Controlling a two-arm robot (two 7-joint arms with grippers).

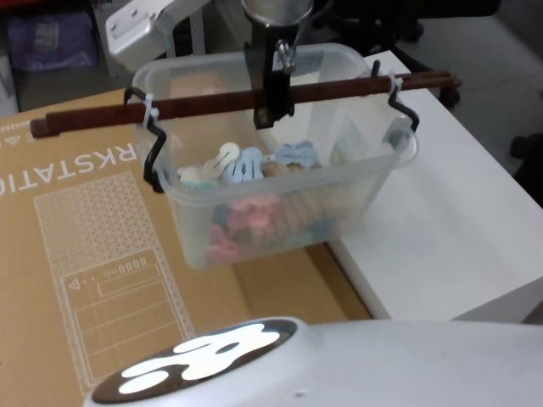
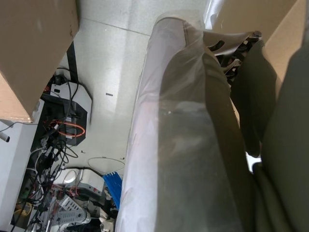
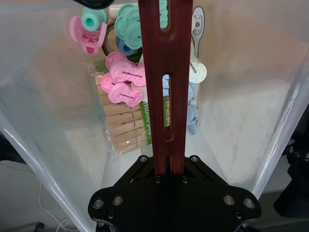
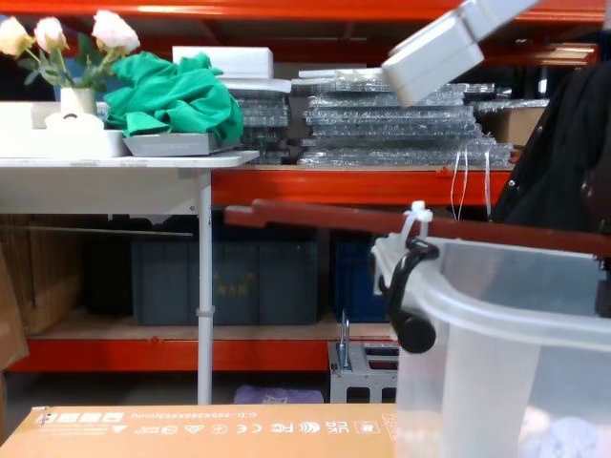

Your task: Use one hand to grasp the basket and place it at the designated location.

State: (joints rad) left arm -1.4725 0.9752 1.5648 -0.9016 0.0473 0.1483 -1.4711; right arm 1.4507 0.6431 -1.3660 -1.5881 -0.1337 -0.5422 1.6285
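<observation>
right gripper (image 1: pixel 271 106) | jaws clamped on handle (image 1: pixel 195 107) mid-bar | basket (image 1: pixel 373 182) over cardboard box (image 1: pixel 85 254)

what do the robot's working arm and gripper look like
The right gripper is black and blocky, under a silvery round wrist. Its base plate is flat black with angled edges and small silver screw heads. The arm link is a boxy white-grey shell.
</observation>
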